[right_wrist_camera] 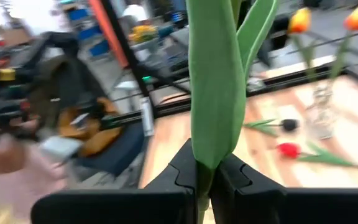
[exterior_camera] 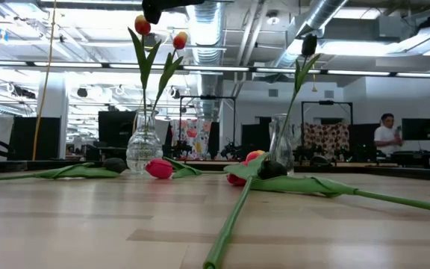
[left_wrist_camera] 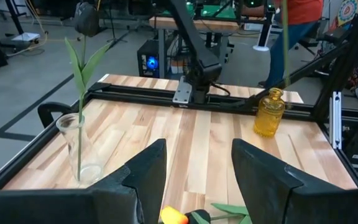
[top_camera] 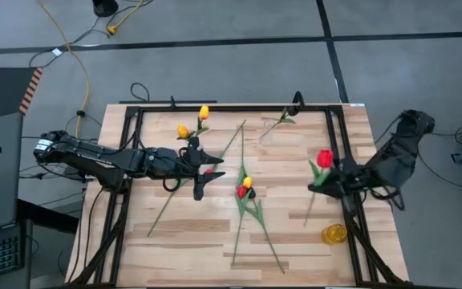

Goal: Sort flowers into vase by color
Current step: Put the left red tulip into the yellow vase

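The left gripper (top_camera: 201,171) stood with fingers partly open and empty over the table's (top_camera: 295,241) middle. Two yellow tulips (top_camera: 192,122) stood in a clear vase (exterior_camera: 142,142) just beyond it; a red and a yellow tulip (top_camera: 244,189) lay on the boards just to its right. Open board lay toward the table's near edge. The right gripper (top_camera: 327,178) was clamped on a red tulip (top_camera: 324,158), upright, near the right rail, with the amber vase (top_camera: 334,233) close by.
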Robot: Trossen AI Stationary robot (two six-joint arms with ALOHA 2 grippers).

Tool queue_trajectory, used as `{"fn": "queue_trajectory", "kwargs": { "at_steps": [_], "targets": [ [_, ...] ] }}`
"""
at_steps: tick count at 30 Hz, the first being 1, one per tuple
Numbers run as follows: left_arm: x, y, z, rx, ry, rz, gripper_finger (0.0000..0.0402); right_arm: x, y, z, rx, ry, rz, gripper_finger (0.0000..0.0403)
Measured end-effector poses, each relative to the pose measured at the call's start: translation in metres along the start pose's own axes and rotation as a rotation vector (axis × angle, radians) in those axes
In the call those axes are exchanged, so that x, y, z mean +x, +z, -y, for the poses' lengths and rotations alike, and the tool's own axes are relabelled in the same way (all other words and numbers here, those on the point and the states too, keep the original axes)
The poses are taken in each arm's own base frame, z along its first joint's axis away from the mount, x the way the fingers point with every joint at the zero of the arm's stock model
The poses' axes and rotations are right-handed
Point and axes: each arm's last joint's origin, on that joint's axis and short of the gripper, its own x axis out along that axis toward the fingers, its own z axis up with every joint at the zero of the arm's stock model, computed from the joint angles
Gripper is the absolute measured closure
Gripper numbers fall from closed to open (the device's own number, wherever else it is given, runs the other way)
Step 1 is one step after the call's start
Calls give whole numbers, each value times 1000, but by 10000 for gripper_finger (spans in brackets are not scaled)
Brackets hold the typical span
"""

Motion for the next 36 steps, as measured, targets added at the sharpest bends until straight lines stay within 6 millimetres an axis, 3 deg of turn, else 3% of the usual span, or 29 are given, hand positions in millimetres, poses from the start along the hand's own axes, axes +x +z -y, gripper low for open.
{"fn": "queue_trajectory", "kwargs": {
  "at_steps": [10, 20, 36],
  "targets": [
    [0, 0, 0, 0, 2, 0, 232, -33, -15, 1, 52, 96, -121, 357],
    [0, 0, 0, -23, 6, 0, 232, -56, -22, 3, -16, 230, -200, 357],
    [0, 0, -1, -76, 18, 4, 232, -61, -30, 9, -117, 231, -252, 357]
  ]
}}
